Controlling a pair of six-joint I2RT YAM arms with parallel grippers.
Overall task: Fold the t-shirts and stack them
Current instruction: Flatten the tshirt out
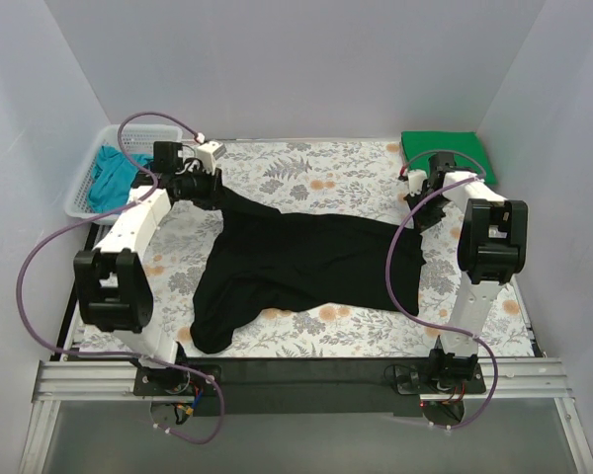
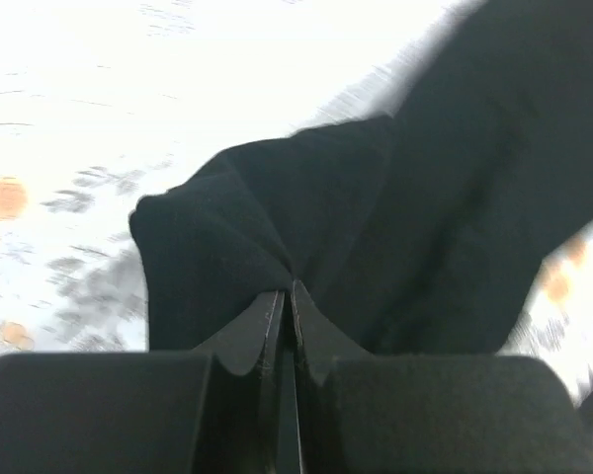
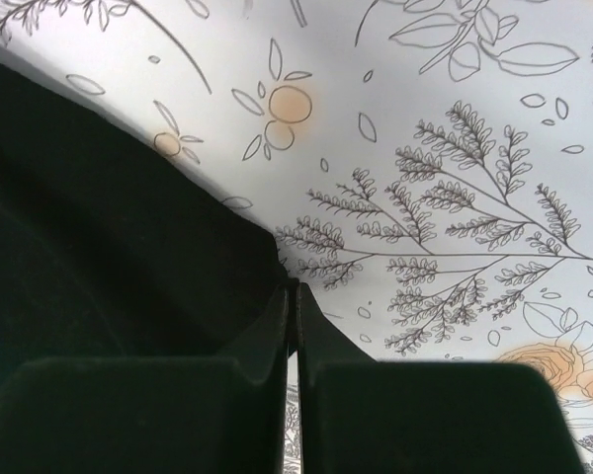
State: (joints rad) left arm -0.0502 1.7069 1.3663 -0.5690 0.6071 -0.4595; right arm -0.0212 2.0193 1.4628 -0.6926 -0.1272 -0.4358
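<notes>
Soft, even white light is filling the overhead view, leaving faint shadows. The left wrist view is blurring, its worktop (image 2: 128,89) glaring white toward 11 o'clock. The right wrist view is showing crisp print, while the black t-shirt (image 3: 89,257) is swallowing detail toward 9 o'clock.

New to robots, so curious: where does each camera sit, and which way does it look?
Top: above, behind; looks down at table; left arm, right arm show.
Left wrist: on left arm; looks along left tool, pinching black t-shirt.
Right wrist: on right arm; looks along right tool at shirt edge.
Shared: all show the shirt.
</notes>
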